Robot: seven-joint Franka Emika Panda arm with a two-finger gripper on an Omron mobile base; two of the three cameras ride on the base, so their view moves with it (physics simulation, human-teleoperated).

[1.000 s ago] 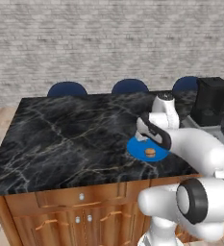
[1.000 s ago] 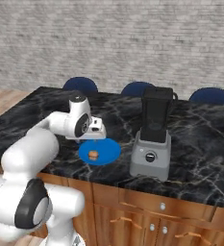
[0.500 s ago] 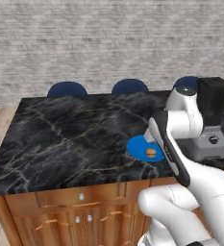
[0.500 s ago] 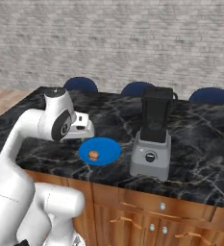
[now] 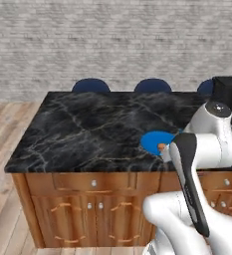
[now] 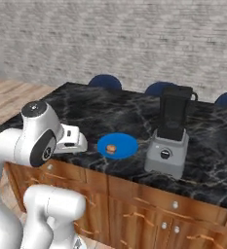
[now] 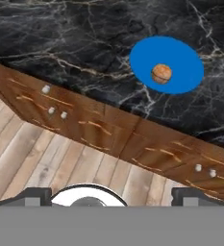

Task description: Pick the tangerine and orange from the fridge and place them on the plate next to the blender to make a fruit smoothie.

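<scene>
One fruit (image 7: 161, 73), small and orange, sits on the plate (image 7: 185, 57) left of the blender (image 6: 169, 132), on the counter (image 5: 92, 129), well ahead of the gripper (image 7: 111, 192) and clear of its jaws. Since a second ago the arm has pulled back off the plate to the counter's front edge, above cabinets (image 7: 132, 139) and floor. Jaws are spread wide, holding and touching nothing.

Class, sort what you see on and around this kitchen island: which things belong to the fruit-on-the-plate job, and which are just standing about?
Job:
- plate
- small orange fruit on the plate
- blender beside the plate
- gripper, empty

Standing about:
- blue chairs behind the counter
- wooden cabinets below
</scene>
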